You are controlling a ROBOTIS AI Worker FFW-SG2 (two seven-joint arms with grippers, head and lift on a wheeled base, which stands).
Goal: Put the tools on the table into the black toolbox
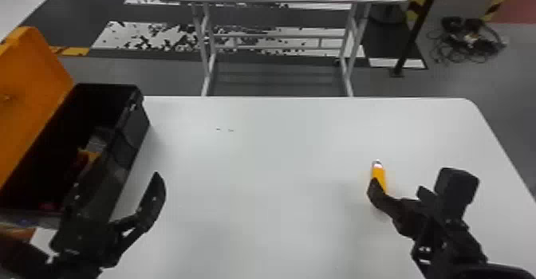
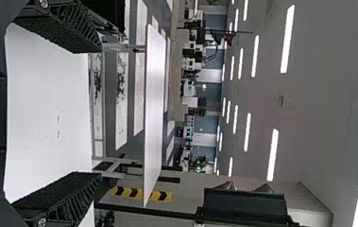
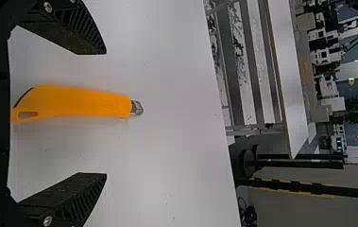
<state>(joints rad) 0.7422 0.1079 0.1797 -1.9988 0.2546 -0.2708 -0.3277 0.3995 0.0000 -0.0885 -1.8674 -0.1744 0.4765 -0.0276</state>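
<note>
Nearest the camera, the right gripper (image 3: 106, 113) stands with its two black fingers well apart, one on either side of a yellow-orange utility knife (image 3: 72, 102). Neither finger touches it; bare table (image 1: 259, 178) shows along both flanks of the handle. The knife lies flat, roughly in line with the fingers, its butt end toward the palm and its metal nose (image 3: 137, 108) reaching out past the fingertips.

The step in hand looks to be the pick-up of this knife, with the grasp still to be made. What the next move calls for, by the look of it, is a check that the fingers sit low enough at the tabletop, then an even close on the handle. A flat, slim body like this could slip or swivel if pinched too high.

After that comes the carry to the robot's left, where the black toolbox (image 1: 129, 148) stands with its orange lid (image 1: 30, 75) open and some items (image 1: 89, 154) inside. The left gripper (image 2: 102, 113) is beside the box, its fingers parted and nothing between them.
</note>
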